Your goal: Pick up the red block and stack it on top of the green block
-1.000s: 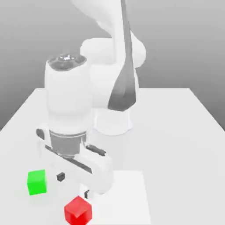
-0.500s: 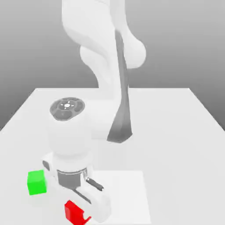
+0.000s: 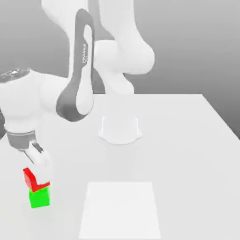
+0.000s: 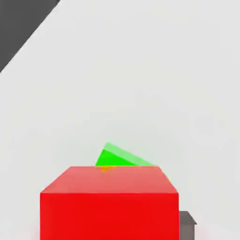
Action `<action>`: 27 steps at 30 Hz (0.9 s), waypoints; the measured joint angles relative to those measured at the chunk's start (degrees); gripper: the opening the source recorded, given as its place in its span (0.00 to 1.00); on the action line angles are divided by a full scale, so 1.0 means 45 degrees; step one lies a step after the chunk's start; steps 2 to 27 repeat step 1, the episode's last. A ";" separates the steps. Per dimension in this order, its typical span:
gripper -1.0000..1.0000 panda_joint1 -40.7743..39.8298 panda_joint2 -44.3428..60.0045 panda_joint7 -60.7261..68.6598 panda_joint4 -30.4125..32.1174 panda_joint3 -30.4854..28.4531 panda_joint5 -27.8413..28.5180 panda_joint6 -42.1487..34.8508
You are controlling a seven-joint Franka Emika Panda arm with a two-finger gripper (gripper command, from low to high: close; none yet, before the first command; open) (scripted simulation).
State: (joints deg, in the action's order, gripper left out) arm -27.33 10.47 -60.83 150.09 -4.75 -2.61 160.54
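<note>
On the exterior view's left, my gripper point(image 3: 36, 179) is shut on the red block point(image 3: 29, 178), and the white hand covers part of the block. The green block point(image 3: 39, 197) sits on the table directly under the red one. Their faces meet or nearly meet, and I cannot tell whether they touch. In the hand view the red block point(image 4: 108, 202) is very close, with a corner of the green block point(image 4: 121, 157) showing past its top edge. A dark fingertip point(image 4: 186, 224) shows beside the red block.
The arm's white base point(image 3: 119, 129) stands mid-table, with the arm reaching over towards the exterior view's left. A lighter square patch point(image 3: 120, 209) marks the grey table point(image 3: 187, 140) near its front edge. Both blocks lie close to the table's left edge.
The gripper closed on the red block near the front, lifted it and carried it towards the exterior view's left, to just above the green block. The green block has stayed put.
</note>
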 joint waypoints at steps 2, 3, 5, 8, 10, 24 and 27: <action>1.00 0.0000 0.0000 0.0000 0.0000 0.0000 0.0000 0.0000; 1.00 0.0000 0.0000 0.0000 0.0000 0.0000 0.0000 0.0000; 1.00 0.0000 0.0000 0.0000 0.0000 0.0000 0.0000 0.0000; 1.00 0.0000 0.0000 0.0000 0.0000 0.0000 0.0000 0.0000; 1.00 0.0000 0.0000 0.0000 0.0000 0.0000 0.0000 0.0000; 1.00 0.0000 0.0000 0.0000 0.0000 0.0000 0.0000 0.0000; 1.00 0.0000 0.0000 0.0000 0.0000 0.0000 0.0000 0.0000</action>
